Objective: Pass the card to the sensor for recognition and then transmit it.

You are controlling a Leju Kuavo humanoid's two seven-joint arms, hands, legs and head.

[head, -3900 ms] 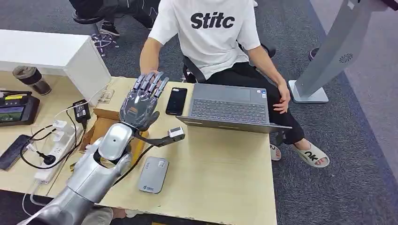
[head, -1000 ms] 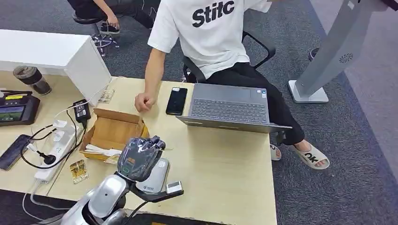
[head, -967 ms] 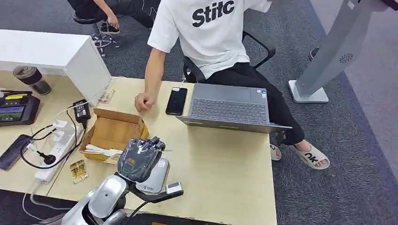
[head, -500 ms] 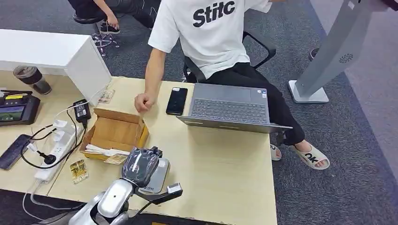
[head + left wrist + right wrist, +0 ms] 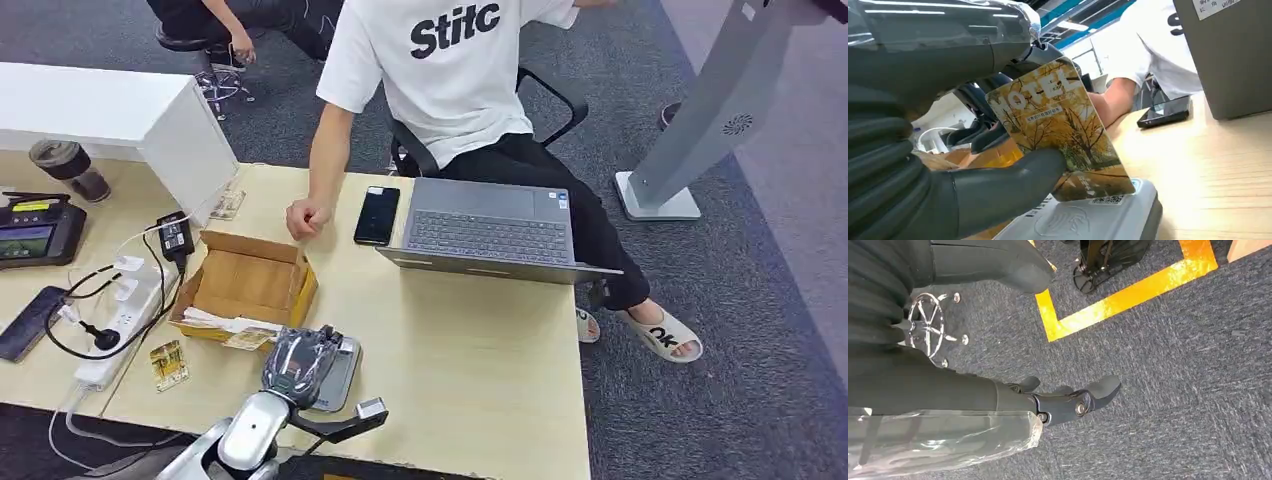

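Light wood table [image 5: 480, 350] carries everything; a person in a white shirt [image 5: 450, 70] sits at its far side, fist [image 5: 303, 218] resting on the top, near a black phone [image 5: 376, 215]. Open grey laptop [image 5: 490, 228] sits just beside the phone, overhanging the table's far edge. Open cardboard box [image 5: 245, 285] is left of centre, with a white power strip [image 5: 120, 320] and cables further left. Grey card sensor [image 5: 341, 368] lies flat near the table's front edge, just in front of the box. Left hand [image 5: 300, 362] is over the sensor, mostly covering it in the head view. In the left wrist view the thumb [image 5: 1013, 182] pins a yellow hotel card [image 5: 1060, 127] against the darker fingers [image 5: 983, 135] behind it, so that hand is gripping the card. Card stands tilted, lower edge down at the sensor's top face; actual contact can't be confirmed. Right hand [image 5: 1068, 397] hangs over blue-grey carpet [image 5: 1173, 390] with yellow floor tape [image 5: 1128, 295], holding nothing, fingers loosely extended and apart from the thumb.
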